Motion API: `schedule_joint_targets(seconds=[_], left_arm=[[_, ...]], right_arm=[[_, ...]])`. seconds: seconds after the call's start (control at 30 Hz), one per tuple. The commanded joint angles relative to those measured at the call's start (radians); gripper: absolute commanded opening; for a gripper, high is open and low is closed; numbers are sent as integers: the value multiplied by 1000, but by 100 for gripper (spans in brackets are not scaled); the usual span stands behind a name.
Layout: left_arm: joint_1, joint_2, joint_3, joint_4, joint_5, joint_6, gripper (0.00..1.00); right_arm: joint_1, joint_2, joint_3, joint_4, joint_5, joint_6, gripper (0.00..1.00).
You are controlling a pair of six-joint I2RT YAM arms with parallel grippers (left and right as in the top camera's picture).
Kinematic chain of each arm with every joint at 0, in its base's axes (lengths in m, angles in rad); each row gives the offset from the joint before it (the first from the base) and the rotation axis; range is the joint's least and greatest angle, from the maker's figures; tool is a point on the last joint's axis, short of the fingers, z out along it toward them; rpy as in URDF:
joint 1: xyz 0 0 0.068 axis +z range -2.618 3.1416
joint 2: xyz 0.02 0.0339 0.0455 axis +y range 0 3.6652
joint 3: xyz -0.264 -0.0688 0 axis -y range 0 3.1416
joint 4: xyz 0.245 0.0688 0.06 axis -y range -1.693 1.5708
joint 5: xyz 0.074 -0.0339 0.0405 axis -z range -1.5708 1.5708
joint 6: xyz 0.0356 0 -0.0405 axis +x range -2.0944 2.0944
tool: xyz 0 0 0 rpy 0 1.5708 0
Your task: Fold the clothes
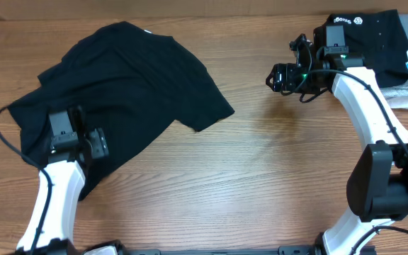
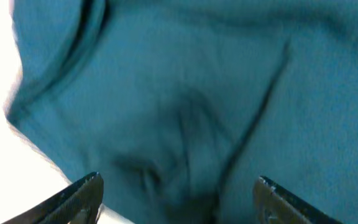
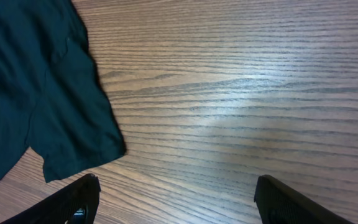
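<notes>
Left pincer (image 2: 178, 198) spread above crumpled black T-shirt (image 1: 133, 78) on wood-grain table (image 1: 261, 177).

There's the left arm (image 1: 52, 195), coming up from the near-left corner, its white forearm slanting toward the far side and its black wrist (image 1: 73, 138) tipped over to point down. The left gripper (image 2: 178, 194) has its jaws spread wide: one finger (image 2: 82, 196) sits low at the left of the wrist view, the other low at the right, with nothing pinched between them. Over on the right, the right arm (image 1: 363, 106) rises from the near-right base, bends at the dark elbow (image 1: 384, 180) and reaches far and leftward. The right gripper (image 1: 278, 74) faces left, jaws wide apart too, holding nothing.
</notes>
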Motion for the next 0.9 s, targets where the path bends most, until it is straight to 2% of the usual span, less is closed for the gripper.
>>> schedule_joint_targets(seconds=[0.0, 0.1, 0.13, 0.2, 0.33, 0.6, 0.77, 0.87], left_arm=[[3, 38, 6, 93, 52, 403, 75], [-5, 35, 51, 5, 56, 598, 76], [-13, 35, 104, -127, 34, 677, 76], [-19, 35, 161, -284, 41, 672, 76], [-23, 36, 204, -494, 166, 541, 76], [-24, 98, 178, -496, 197, 508, 63], [-24, 216, 177, -499, 196, 443, 61], [-24, 289, 177, -491, 193, 394, 56]], right_arm=[[-2, -7, 24, 11, 6, -3, 85], [-2, -7, 24, 14, 6, -3, 86], [-2, -7, 24, 16, 6, -3, 87], [-2, -7, 24, 19, 6, -3, 87], [-2, -7, 24, 38, 6, -3, 87], [-2, -7, 24, 56, 6, -3, 87], [-2, -7, 24, 56, 6, 0, 87], [-2, -7, 24, 56, 6, 0, 87]])
